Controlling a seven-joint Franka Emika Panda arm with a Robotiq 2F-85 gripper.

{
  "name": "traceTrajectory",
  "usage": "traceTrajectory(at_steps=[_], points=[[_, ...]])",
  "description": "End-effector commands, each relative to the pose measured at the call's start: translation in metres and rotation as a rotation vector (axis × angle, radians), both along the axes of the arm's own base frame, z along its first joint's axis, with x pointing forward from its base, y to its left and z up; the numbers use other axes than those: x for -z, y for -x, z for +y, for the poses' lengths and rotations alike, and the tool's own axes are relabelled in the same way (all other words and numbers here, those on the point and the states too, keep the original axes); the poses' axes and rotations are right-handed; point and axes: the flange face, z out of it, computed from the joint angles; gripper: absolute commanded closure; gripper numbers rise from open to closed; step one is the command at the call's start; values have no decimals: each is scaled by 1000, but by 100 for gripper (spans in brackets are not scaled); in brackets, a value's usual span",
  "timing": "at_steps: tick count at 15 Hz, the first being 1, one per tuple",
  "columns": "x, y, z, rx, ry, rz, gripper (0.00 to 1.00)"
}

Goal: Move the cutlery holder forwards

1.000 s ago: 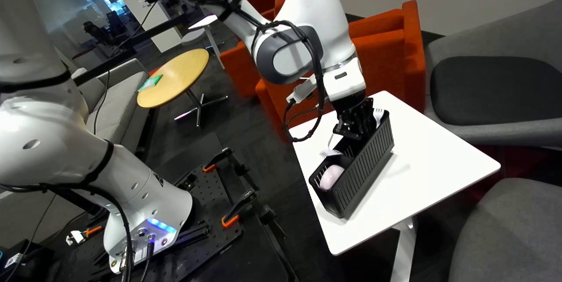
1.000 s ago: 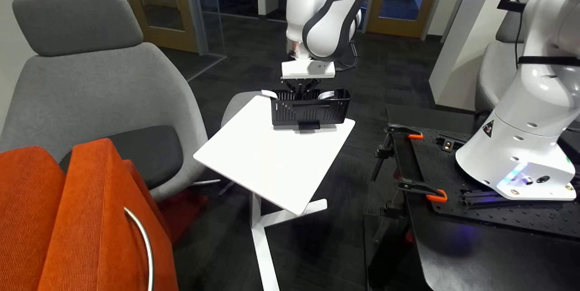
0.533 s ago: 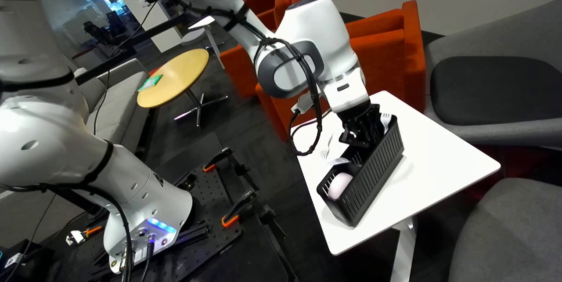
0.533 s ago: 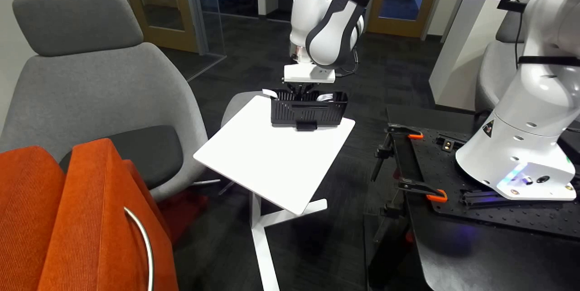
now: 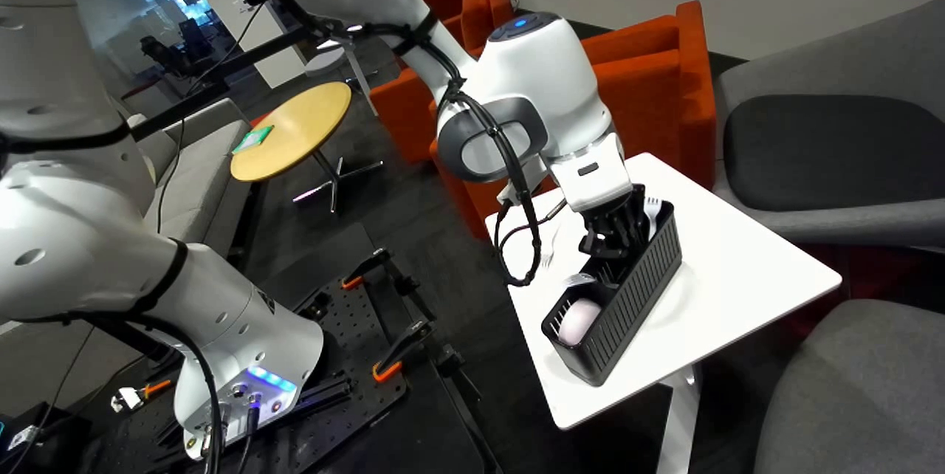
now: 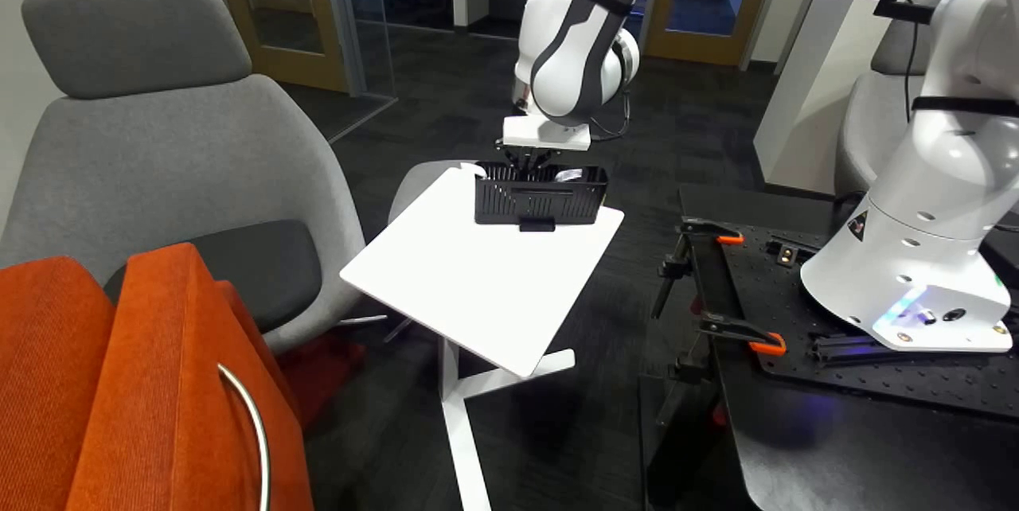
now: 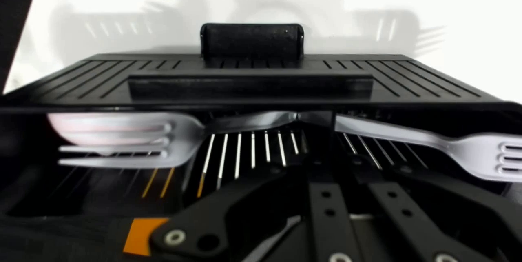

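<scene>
So the black cutlery holder [image 5: 635,304] is upright over the white surface [image 5: 746,282], and its end with a pinkish round thing [image 5: 579,320] inside is near one of the surface's corners. Can't tell if the holder's base is actually touching down. The tool [image 7: 337,164] reaches into the middle of the holder, fingers drawn in narrow and clamped on it, though the exact spot is lost in black-on-black. There's a plastic fork [image 7: 185,141] in the holder with tines toward the pink end, plus a second fork [image 7: 469,156] pointing at the holder's opposite end. The wrist view shows a black tab [image 7: 252,41] low on the holder's long side. In an exterior view an orange armchair [image 5: 642,105] stands beyond the holder, apart from it.
</scene>
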Motion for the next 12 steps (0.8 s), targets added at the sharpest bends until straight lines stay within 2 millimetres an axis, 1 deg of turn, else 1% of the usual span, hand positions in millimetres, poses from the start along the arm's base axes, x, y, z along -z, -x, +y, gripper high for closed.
traceTrajectory(at_steps=[1, 4, 9, 10, 12], points=[[-7, -3, -8, -23, -10, -26, 64], [-16, -4, -13, -44, -8, -33, 40], [-51, -3, -6, -132, -21, -31, 3], [-58, -3, -4, -147, -23, -32, 0], [-76, -2, 0, -181, -30, -32, 0]])
